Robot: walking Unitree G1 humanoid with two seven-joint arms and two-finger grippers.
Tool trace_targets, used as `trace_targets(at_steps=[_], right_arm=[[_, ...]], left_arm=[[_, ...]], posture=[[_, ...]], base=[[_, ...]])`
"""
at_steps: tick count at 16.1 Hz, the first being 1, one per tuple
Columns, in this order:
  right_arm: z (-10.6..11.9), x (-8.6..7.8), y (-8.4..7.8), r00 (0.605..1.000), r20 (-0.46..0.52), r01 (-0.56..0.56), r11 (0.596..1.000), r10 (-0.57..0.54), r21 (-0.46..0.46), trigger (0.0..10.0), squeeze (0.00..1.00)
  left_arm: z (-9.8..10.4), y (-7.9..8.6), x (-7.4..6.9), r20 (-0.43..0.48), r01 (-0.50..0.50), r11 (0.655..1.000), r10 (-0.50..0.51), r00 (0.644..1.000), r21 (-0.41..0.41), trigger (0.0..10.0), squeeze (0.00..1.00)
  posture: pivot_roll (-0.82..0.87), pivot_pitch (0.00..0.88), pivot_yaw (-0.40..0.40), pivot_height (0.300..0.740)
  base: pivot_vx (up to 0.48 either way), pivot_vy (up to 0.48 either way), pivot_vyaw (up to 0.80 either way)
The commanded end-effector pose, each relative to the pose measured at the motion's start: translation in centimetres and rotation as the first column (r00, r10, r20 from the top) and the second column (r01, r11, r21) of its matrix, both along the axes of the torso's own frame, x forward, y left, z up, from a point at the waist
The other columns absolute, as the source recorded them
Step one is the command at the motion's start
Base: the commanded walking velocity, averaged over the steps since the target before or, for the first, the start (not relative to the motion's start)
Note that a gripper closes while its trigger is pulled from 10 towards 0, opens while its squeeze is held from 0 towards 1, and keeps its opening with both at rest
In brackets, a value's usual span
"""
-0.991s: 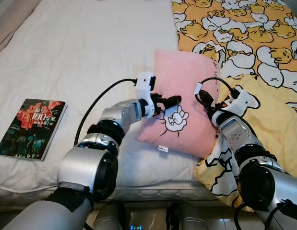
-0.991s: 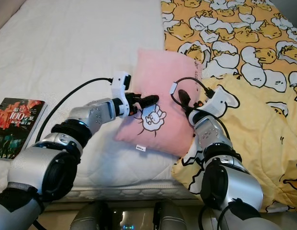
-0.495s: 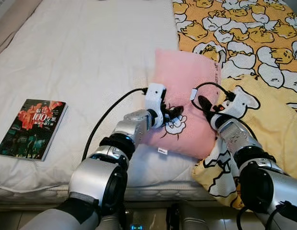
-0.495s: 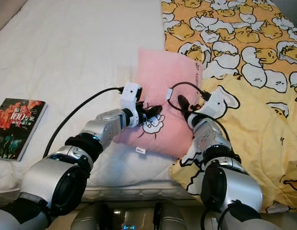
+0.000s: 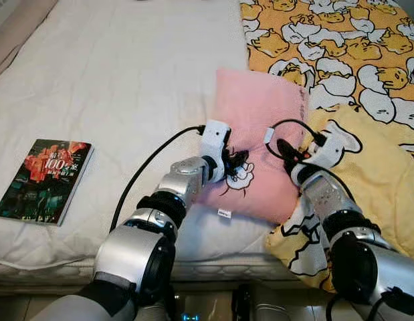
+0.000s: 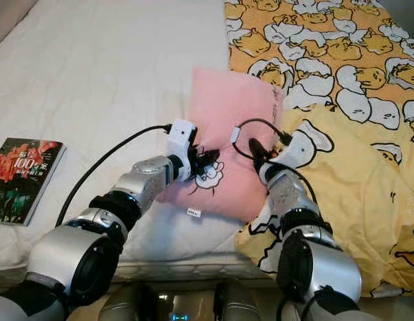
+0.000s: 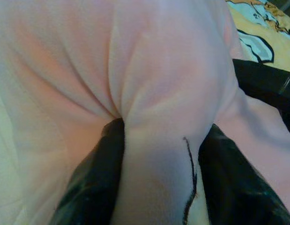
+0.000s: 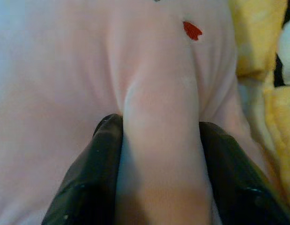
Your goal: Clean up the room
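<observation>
Pink plush is bunched between my black fingers (image 7: 93,187) in both wrist views: each pincer is closed on a fold of the pink pillow (image 5: 260,127). My left pincer (image 5: 235,160) bites the near-left part of the pillow face, right at the printed white cartoon figure (image 5: 241,175); my right pincer (image 5: 285,152) bites the near-right part, beside the yellow patterned blanket (image 5: 367,87). Both grips sit toward the pillow's near end, and its long axis runs away from me up the bed, so most of its bulk lies beyond my pincers. I judge that a lift would let the far end sag, and neither arm is the nearer one; they share the load.

Farther left, well apart from the pillow, a dark-covered book (image 5: 45,179) lies on the white mattress (image 5: 126,80).

My fingertips are buried in the fabric, so I cannot tell how deep each fold is held. The pillow's near-right corner is in plain view, left of my right arm.
</observation>
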State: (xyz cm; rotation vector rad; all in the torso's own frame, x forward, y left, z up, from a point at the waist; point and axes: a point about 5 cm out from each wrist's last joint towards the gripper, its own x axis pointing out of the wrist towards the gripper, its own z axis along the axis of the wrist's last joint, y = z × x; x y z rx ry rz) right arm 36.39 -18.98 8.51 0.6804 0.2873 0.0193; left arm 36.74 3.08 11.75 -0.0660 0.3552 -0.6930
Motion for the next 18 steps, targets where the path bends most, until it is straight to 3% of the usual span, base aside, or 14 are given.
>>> trace_targets(at_steps=[1,4,6,7,8,12,14,15,16,18], right_arm=[[-2.8,-1.6,0.5,0.992,-0.122,-0.014,1.000,0.016,0.017,0.0,0.00],[-3.2,-2.0,1.1,0.995,-0.086,-0.038,0.999,0.041,0.034,0.0,0.00],[-3.9,-2.4,0.9,0.992,-0.117,-0.053,0.997,0.047,-0.051,0.0,0.00],[-3.6,-2.2,1.0,0.993,-0.099,-0.070,0.992,0.060,-0.101,0.0,0.00],[-2.3,-1.5,0.8,0.998,-0.037,-0.055,0.975,0.048,-0.213,0.0,0.00],[-1.6,-1.2,0.2,1.000,0.006,-0.017,0.973,0.019,-0.231,0.0,0.00],[0.5,-0.2,-0.4,0.995,0.088,0.073,0.973,-0.054,-0.221,0.0,0.00],[4.8,1.0,0.3,0.962,0.273,0.088,0.958,-0.011,-0.272,0.0,0.00],[6.9,1.3,0.6,0.933,0.358,0.098,0.951,0.014,-0.294,0.0,0.00],[9.3,1.1,1.0,0.890,0.453,0.110,0.936,0.057,-0.334,0.0,0.00]], left_arm=[[-1.0,0.1,-0.5,-0.025,0.011,1.000,-0.011,1.000,0.028,0.0,0.00],[-0.6,0.7,-0.1,0.020,-0.002,0.999,0.001,1.000,0.046,0.0,0.00],[-0.5,1.2,0.1,0.065,-0.032,0.996,0.027,0.997,0.085,0.0,0.00],[-0.4,1.4,0.2,0.077,-0.044,0.995,0.037,0.996,0.085,0.0,0.00],[0.1,2.0,0.6,0.113,-0.078,0.993,0.068,0.991,0.084,0.0,0.00],[1.4,2.9,1.2,0.217,-0.119,0.987,0.094,0.972,0.107,0.0,0.00],[3.2,3.1,1.9,0.304,-0.106,0.983,0.057,0.951,0.148,0.0,0.00],[6.9,3.6,2.9,0.415,-0.136,0.981,0.068,0.907,0.137,0.0,0.00],[8.8,4.3,3.4,0.457,-0.171,0.981,0.109,0.883,0.096,0.0,0.00],[10.7,5.1,3.6,0.517,-0.202,0.978,0.144,0.843,0.057,0.0,0.00]], posture=[[-0.09,0.146,-0.026,0.697],[-0.08,0.118,-0.025,0.697],[-0.08,0.105,-0.033,0.697],[-0.08,0.105,-0.035,0.697],[-0.08,0.098,-0.036,0.697],[-0.09,0.071,-0.027,0.697],[-0.09,0.059,-0.014,0.697],[-0.08,0.043,-0.007,0.697],[-0.08,0.034,-0.007,0.697],[-0.08,0.019,-0.005,0.697]], base=[[0.000,0.000,0.00],[0.000,0.000,0.00],[0.000,0.000,0.00],[0.000,0.000,0.00],[0.000,0.000,0.00],[0.000,0.000,0.00],[0.000,0.000,0.00],[0.000,0.000,0.00],[0.000,0.000,0.00],[0.000,0.000,0.00]])
